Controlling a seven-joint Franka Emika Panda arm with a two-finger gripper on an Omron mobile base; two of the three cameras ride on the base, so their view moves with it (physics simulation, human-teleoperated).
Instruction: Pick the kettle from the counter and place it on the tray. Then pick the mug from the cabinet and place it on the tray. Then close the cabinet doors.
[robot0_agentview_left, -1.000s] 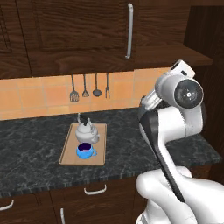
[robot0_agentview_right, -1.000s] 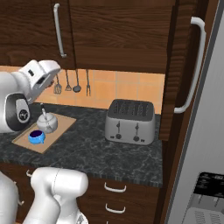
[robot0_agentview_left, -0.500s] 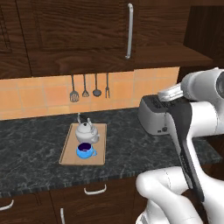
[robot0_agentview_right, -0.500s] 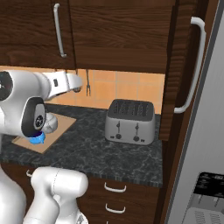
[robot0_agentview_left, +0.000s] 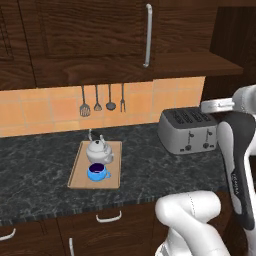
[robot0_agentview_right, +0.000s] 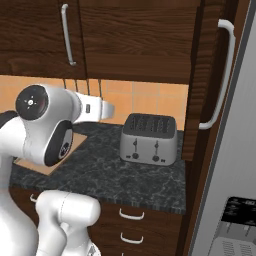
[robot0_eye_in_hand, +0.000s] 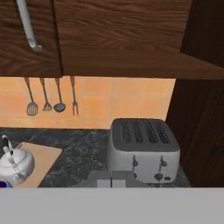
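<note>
Resting on tray (robot0_agentview_left: 77, 170): kettle (robot0_agentview_left: 98, 149), mug (robot0_agentview_left: 97, 172) | cabinet doors (robot0_agentview_left: 90, 35) closed | jaws together

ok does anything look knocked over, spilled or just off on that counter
Nothing stands out. The kettle and mug both sit upright on the tray, the toaster stands square on the counter, and the cabinet doors above look shut.

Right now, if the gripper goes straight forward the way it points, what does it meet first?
Most likely the toaster: the hand view looks along the gripper, and the toaster sits just ahead, low and near the middle. Behind it is the orange tiled wall. Depth is unclear, so this is a guess.
</note>
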